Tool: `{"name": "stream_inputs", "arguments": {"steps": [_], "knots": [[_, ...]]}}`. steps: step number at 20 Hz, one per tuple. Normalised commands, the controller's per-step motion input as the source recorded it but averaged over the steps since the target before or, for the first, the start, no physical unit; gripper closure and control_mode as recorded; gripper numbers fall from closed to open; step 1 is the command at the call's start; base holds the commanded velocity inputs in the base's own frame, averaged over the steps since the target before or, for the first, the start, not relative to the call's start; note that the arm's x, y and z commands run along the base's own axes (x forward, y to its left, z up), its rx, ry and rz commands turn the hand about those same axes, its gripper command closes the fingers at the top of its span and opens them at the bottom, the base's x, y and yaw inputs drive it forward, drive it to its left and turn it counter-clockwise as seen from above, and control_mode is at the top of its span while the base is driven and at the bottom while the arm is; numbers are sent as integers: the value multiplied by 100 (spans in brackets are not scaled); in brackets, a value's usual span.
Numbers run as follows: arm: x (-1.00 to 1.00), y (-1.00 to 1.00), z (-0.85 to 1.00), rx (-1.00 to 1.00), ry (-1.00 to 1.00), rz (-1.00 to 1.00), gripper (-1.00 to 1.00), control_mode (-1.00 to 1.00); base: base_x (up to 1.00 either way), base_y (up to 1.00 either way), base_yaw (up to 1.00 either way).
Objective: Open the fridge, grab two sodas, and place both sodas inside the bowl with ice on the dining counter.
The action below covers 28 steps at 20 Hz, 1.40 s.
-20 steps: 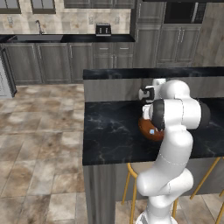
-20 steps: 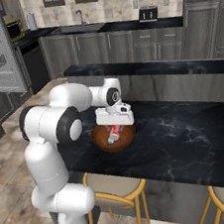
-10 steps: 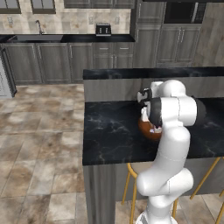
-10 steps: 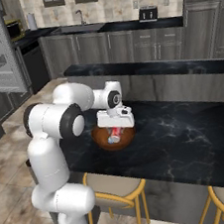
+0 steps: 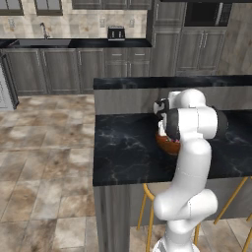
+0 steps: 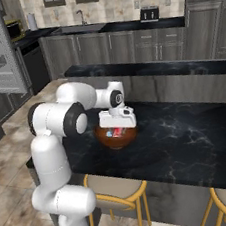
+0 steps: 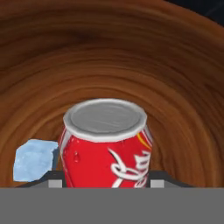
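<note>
Compare the right base view with 1 second ago and you see the hand has sunk: the white gripper [image 6: 118,126] that hung a little above the bowl with ice [image 6: 117,136] now sits right on its rim, left of centre in that frame, with the red of a soda [image 6: 117,132] showing just beneath it inside the bowl. In the left base view the arm's big elbow has drifted slightly left and covers most of the bowl [image 5: 167,143], leaving a brown crescent at centre right on the dining counter [image 5: 128,152]. For the task, that descent reads as the placing step nearly finished: the can is down within the bowl's walls rather than above them. In the hand view the soda [image 7: 106,144] stands in the lower centre, its silver top facing you, the wooden bowl wall [image 7: 109,57] curving across the whole upper frame and 1 ice cube [image 7: 35,159] just left of the can at lower left. The jaws stand partly apart at about can width, 1 on either side of the can's base, so you should treat it as gripped, though the contact itself is hidden at the bottom edge. You cannot make out a 2nd soda in the bowl from these pictures.
</note>
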Motion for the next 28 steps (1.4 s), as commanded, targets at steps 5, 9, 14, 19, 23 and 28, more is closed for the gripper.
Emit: {"name": "stream_inputs", "arguments": {"steps": [5,9,14,19,23,28], "knots": [[-38,-6,-12,0,-5,0,-100,-100,0,0,0],[-46,-13,-2,0,-10,0,-100,-100,0,0,0],[-39,-8,1,0,-9,0,-100,-100,0,0,0],[-38,0,44,0,-17,0,-100,-100,0,0,0],[-41,0,72,0,-23,0,-100,-100,0,0,0],[-55,13,66,0,-19,0,-100,-100,0,0,0]]}}
